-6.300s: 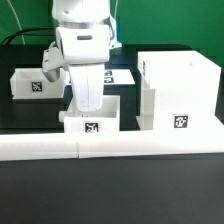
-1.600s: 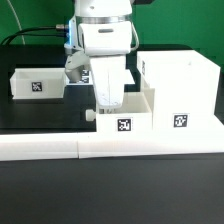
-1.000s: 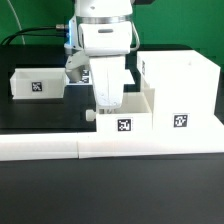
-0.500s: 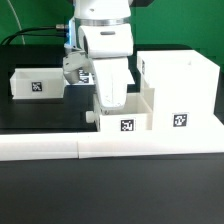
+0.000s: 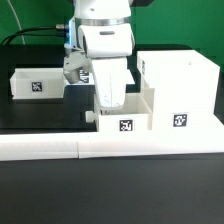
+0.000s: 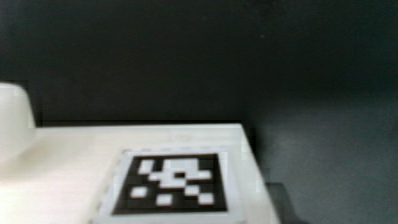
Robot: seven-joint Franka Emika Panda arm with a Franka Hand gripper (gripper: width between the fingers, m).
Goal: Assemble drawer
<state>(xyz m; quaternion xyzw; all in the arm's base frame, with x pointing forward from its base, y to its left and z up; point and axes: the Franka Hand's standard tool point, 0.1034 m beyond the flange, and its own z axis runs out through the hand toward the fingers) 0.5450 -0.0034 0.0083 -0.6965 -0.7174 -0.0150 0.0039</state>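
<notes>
Exterior view: tray (image 5: 146,122) beside casing (image 5: 180,90), open top up, tag (image 5: 126,125) toward camera.

casing (image 5: 190,85): smooth white plastic, matt | tray (image 5: 145,124): same | tag (image 6: 175,182): printed black-and-white | table (image 5: 40,115): black, matt

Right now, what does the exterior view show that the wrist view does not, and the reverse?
Only the exterior view shows the gripper low inside the middle tray, the large casing, the left tray and the long white bars in front. Only the wrist view shows a close, blurred tag on a flat white surface, and a rounded white edge I cannot identify. Both show white parts with black-and-white tags over a dark table.
</notes>
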